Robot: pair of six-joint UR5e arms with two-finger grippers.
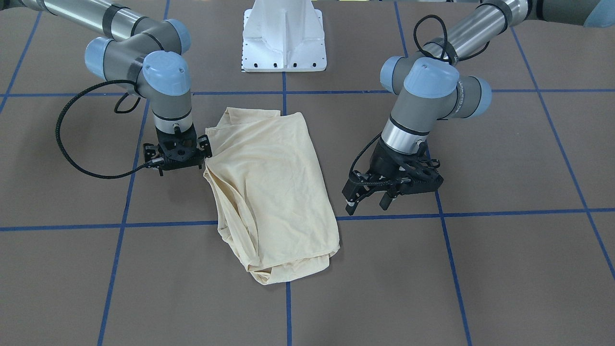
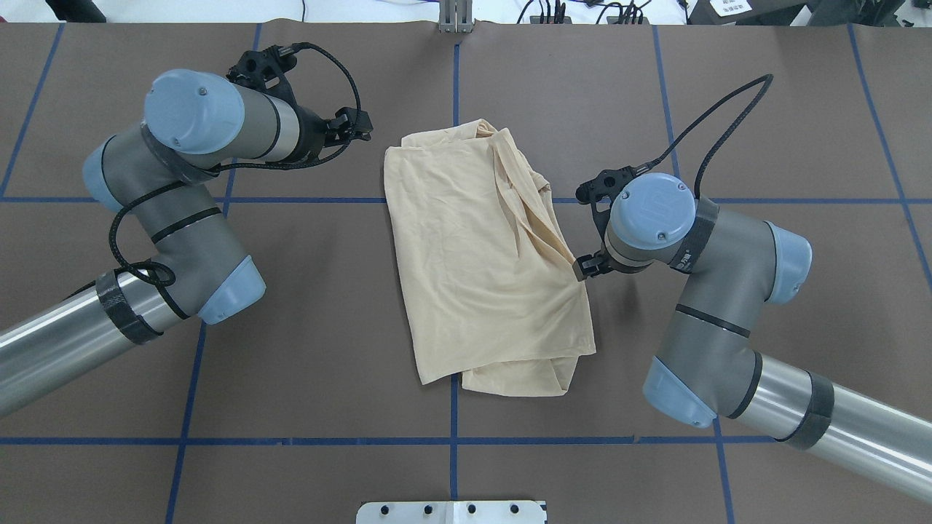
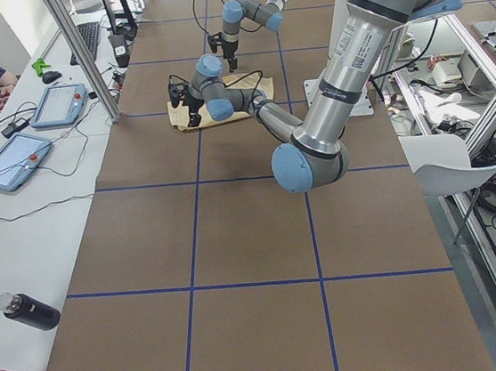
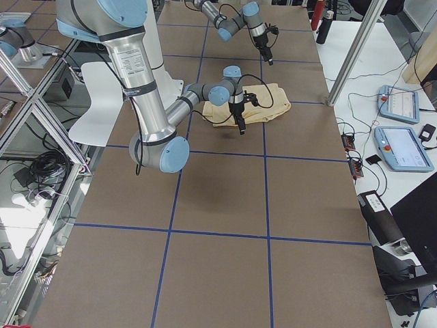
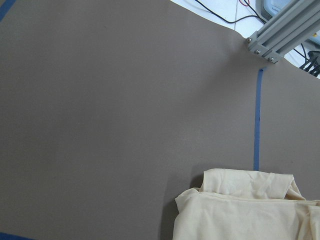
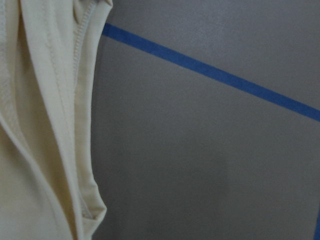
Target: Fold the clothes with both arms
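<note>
The pale cream-yellow T-shirt (image 1: 269,192) lies folded lengthwise on the brown table, plain side up, with no print showing. It also fills the middle of the overhead view as the shirt (image 2: 480,269). My right gripper (image 2: 585,267) points down at the shirt's edge, where straight folds run together. Its fingertips are wide open, and they do not pinch the cloth. The right wrist view shows only the hemmed edge (image 6: 55,125) on the table. My left gripper (image 1: 368,202) hangs open and empty, a short way off the shirt's other side.
The white pedestal base (image 1: 284,36) stands at the robot's side of the table. Blue tape lines (image 2: 453,440) cross the brown surface. A person sits at a side desk with tablets (image 3: 58,104). A dark bottle (image 3: 29,311) lies near that desk's edge.
</note>
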